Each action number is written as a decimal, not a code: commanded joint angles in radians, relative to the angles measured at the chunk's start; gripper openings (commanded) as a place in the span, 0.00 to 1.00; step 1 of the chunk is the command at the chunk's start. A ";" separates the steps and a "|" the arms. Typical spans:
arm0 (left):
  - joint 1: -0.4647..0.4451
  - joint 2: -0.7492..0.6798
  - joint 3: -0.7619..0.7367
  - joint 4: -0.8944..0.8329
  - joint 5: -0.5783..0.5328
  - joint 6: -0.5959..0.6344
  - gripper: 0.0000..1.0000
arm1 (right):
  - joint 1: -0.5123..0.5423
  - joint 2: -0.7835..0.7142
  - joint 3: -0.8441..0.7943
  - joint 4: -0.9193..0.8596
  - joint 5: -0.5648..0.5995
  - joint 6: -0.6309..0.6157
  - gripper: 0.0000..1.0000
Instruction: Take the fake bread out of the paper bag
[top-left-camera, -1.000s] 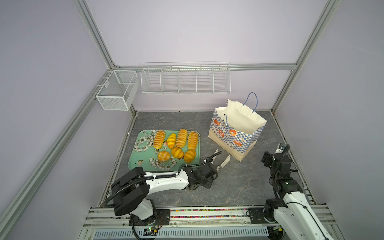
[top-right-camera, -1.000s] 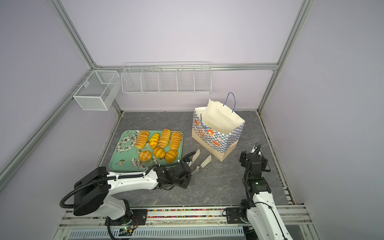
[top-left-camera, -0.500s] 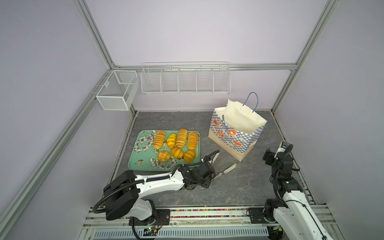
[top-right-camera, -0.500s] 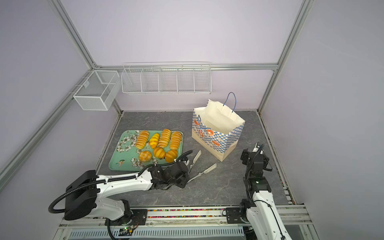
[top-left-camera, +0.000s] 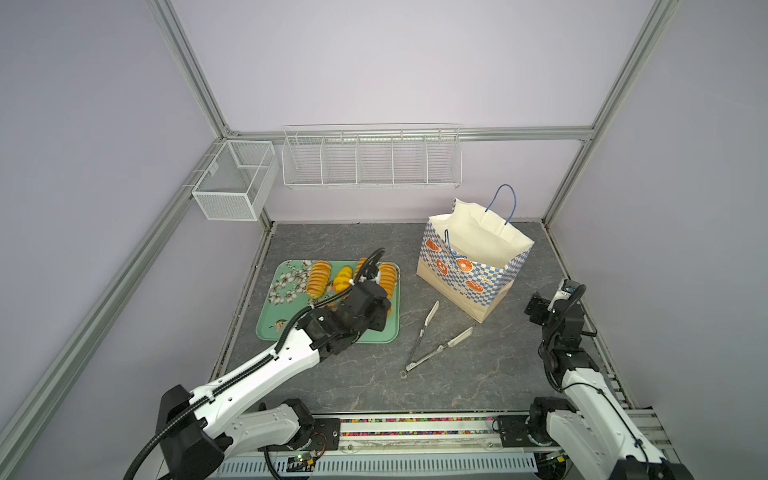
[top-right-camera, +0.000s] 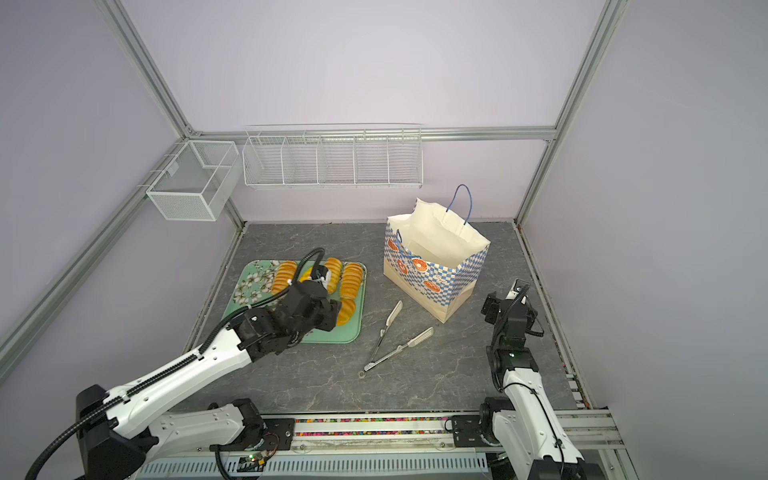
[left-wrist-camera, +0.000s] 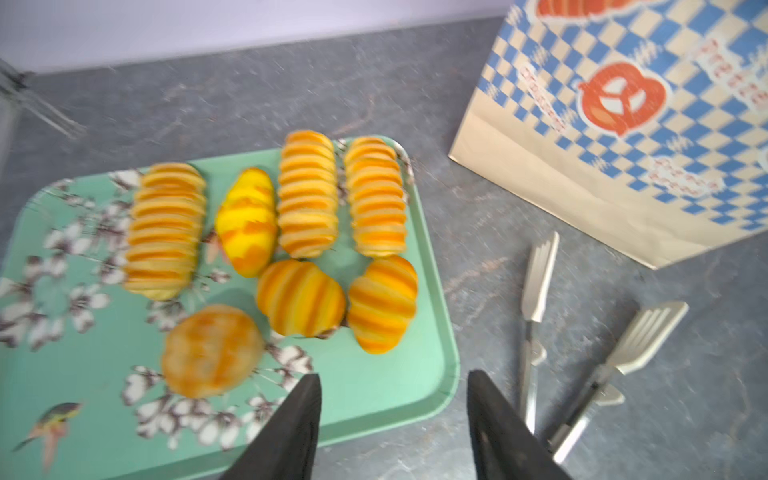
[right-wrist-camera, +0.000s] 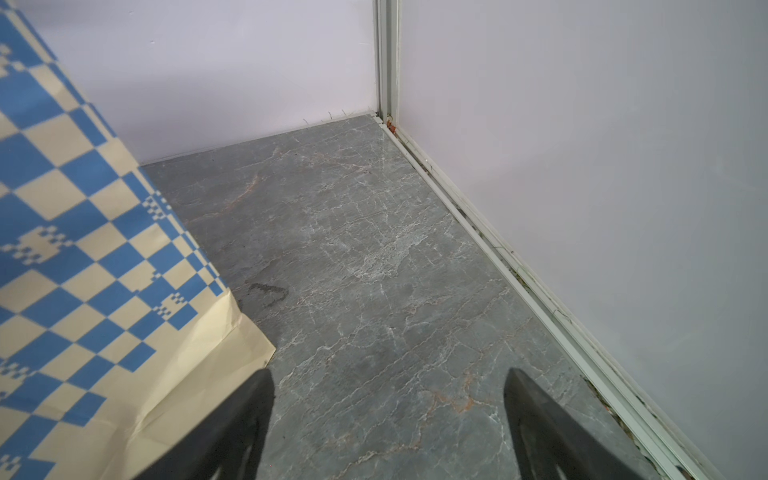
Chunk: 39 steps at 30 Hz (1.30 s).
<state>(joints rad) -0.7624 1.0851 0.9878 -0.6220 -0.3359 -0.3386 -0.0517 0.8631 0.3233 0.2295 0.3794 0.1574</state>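
In both top views, bread (top-left-camera: 319, 277) lies on the tray (top-right-camera: 349, 332), out of the upright bag (top-left-camera: 469, 266). Tongs (top-left-camera: 423, 332) rest on the desk (top-left-camera: 457, 382) between them.

Left wrist: left end effector (left-wrist-camera: 392, 378) released, empty, above the tray edge.

Right wrist: right end effector (right-wrist-camera: 388, 376) spread wide, empty, beside the bag.

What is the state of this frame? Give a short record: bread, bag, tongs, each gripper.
bread: seven pieces of fake bread on the green tray
bag: paper bag upright, mouth open; no bread visible inside, bottom hidden
tongs: tongs lie spread on the table between tray and bag, unheld
left: left gripper open, empty, above the tray corner nearest the tongs
right: right gripper open, empty, beside the bag's base
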 joint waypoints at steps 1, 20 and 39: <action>0.141 -0.052 0.046 0.053 0.054 0.098 0.66 | -0.007 0.066 -0.033 0.160 -0.059 0.009 0.89; 0.670 -0.091 -0.298 0.576 -0.040 0.076 0.99 | -0.056 0.524 -0.089 0.771 -0.178 -0.009 0.89; 0.781 0.078 -0.734 1.314 0.045 0.170 0.99 | -0.046 0.601 -0.022 0.737 -0.426 -0.121 0.88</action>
<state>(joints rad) -0.0143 1.1461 0.2813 0.4732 -0.3519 -0.1764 -0.1032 1.4307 0.2863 0.9295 0.0181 0.0811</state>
